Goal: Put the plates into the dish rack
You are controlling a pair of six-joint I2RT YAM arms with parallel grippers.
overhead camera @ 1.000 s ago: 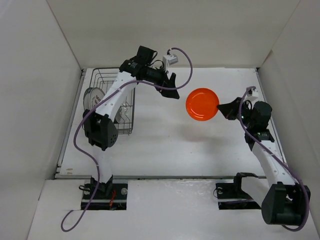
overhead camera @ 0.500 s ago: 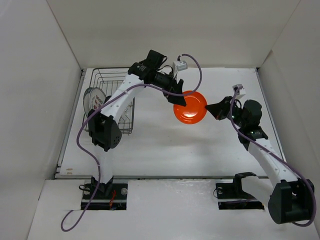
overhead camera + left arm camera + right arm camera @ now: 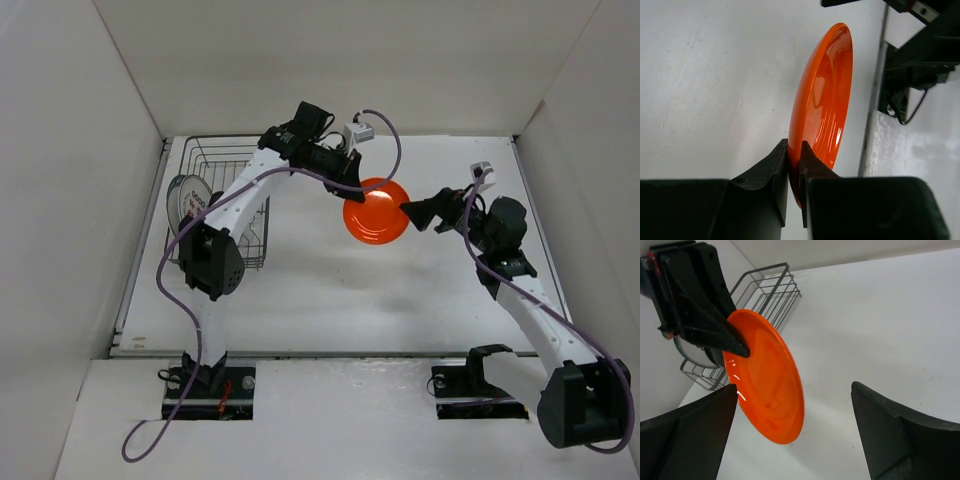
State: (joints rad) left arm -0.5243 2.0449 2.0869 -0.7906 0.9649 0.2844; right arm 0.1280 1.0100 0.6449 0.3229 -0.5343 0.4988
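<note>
White tabletop point(image 3: 330, 290) w/ white walls round it: glossy round orange plate point(image 3: 375, 212) hangs in mid-air over the middle, well apart from the dark rectangular wire dish rack point(image 3: 215, 160) at far left, where a white plate w/ red markings point(image 3: 185, 195) shows at its left side. Left gripper point(image 3: 794, 150) is pinched tight on the orange plate's rim, holding it with its round face turned up, prob. to slot it later between the rack's dividers, & it's the arm nearer the rack. Right gripper point(image 3: 408, 212) sits by the opposite rim w/ jaws spread wide, gripping nothing, so the left arm alone seems to carry it.
</note>
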